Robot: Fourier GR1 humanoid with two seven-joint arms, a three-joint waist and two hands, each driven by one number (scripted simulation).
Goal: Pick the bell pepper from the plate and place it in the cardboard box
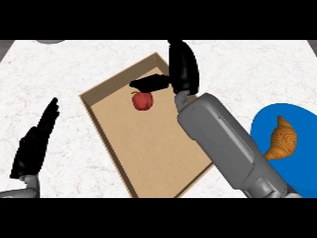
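The red bell pepper (142, 100) lies inside the cardboard box (161, 148), near its far end. My right hand (182, 69) hovers just right of and beyond the pepper, fingers straight and pointing away, thumb (150, 83) spread out above the pepper; it holds nothing. The blue plate (312, 153) sits at the right, partly hidden behind my right forearm. My left hand (34, 144) stays at the lower left, open with fingers straight, resting beside the box.
A brown croissant (282, 138) lies on the blue plate. A grey round object (49, 41) peeks in at the counter's far left edge. The white marble counter (51, 74) surrounds the box.
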